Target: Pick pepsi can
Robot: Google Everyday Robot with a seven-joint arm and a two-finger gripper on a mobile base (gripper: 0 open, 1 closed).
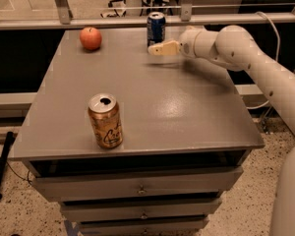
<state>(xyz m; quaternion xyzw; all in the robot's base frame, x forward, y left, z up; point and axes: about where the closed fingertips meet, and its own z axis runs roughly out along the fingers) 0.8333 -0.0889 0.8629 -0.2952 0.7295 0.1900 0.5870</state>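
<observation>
The pepsi can, dark blue with a silver top rim, stands upright at the far edge of the grey table, near the middle. My gripper reaches in from the right on a white arm. Its tan fingertips sit just in front of the can and slightly below it in the view, close to the can but apart from it. Nothing is held in the gripper.
A gold-orange can with an open top stands near the table's front left. A red apple lies at the far left. A metal rail runs behind the table. Drawers are below the tabletop.
</observation>
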